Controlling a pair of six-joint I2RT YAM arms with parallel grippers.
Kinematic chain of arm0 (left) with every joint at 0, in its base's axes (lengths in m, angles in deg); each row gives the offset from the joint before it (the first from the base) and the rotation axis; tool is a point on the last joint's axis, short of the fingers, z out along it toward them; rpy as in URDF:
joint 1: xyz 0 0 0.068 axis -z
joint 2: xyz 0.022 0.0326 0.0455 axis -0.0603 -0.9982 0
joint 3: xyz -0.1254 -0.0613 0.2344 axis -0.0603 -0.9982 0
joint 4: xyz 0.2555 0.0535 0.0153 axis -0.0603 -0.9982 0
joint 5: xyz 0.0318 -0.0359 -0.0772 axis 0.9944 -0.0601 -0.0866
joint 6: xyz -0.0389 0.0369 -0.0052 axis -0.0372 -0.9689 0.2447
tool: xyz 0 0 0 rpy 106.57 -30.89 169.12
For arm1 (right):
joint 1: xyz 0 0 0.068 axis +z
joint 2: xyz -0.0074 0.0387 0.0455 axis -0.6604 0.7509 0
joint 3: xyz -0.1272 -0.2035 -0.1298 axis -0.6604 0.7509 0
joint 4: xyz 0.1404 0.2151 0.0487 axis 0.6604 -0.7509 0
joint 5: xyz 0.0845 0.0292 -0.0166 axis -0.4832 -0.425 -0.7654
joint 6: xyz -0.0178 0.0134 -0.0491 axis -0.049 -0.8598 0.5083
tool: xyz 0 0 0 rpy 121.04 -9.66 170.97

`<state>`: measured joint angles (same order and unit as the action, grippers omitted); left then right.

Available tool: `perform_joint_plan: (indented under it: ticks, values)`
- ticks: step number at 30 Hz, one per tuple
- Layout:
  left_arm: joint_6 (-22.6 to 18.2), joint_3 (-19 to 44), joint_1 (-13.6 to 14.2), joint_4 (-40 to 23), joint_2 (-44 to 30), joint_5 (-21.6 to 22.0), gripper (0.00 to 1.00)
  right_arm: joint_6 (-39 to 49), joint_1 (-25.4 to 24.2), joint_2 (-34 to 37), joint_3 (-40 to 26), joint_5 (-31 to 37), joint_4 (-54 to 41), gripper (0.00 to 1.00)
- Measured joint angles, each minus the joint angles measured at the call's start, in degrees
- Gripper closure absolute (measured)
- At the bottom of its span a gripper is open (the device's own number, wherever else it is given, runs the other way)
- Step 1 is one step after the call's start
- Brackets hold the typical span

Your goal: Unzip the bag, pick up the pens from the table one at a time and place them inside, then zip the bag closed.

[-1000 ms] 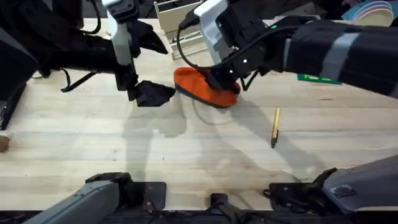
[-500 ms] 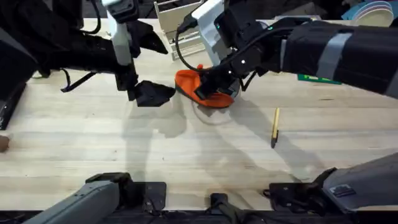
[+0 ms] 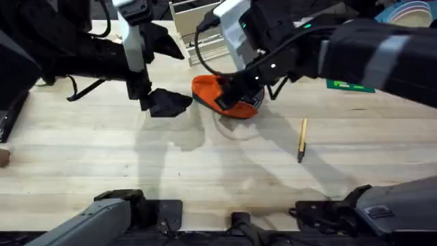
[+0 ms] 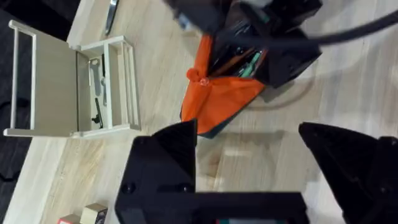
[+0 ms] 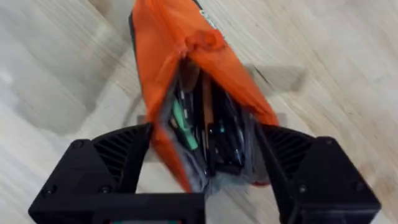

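right pincer [image 5: 202, 168] straddles the open bag [image 5: 193, 81].

Matt orange cloth bag [image 5: 186, 93], grainy wooden table [image 3: 205, 171]

You get even, fairly bright light from above; soft shadows of both arms fall on the table [image 3: 102, 157]. No harsh glare. Right gripper [image 5: 205, 168] fingers and the bag [image 5: 186, 68] between them look blurred; the upper arm sections overhead too.
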<state>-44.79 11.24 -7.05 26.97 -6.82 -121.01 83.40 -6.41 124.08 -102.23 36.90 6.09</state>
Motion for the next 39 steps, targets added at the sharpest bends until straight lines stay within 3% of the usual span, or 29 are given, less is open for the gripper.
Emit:
perform_joint_plan:
  ticks: [9,24,25,32,39]
  values:
    - [0.02,0.00,0.00,0.02,0.00,0.00,0.007,-0.90,0.00,-11.44,0.00,0.23,-5.34,0.004]
    - [0.01,0.00,0.00,0.02,0.00,0.00,0.007,-12.97,-0.01,-29.84,0.00,10.16,-20.81,0.004]
    - [0.02,0.00,0.00,0.02,0.00,0.00,0.007,-18.89,0.00,-33.55,0.00,11.82,-25.78,0.004]
    - [0.02,0.00,0.00,0.02,0.00,0.00,0.007,-28.95,-0.02,-36.79,0.00,19.48,-33.69,0.003]
    - [0.02,0.00,0.00,0.02,0.00,-0.20,0.007,-34.19,-0.67,-36.97,0.02,21.69,-36.48,0.006]
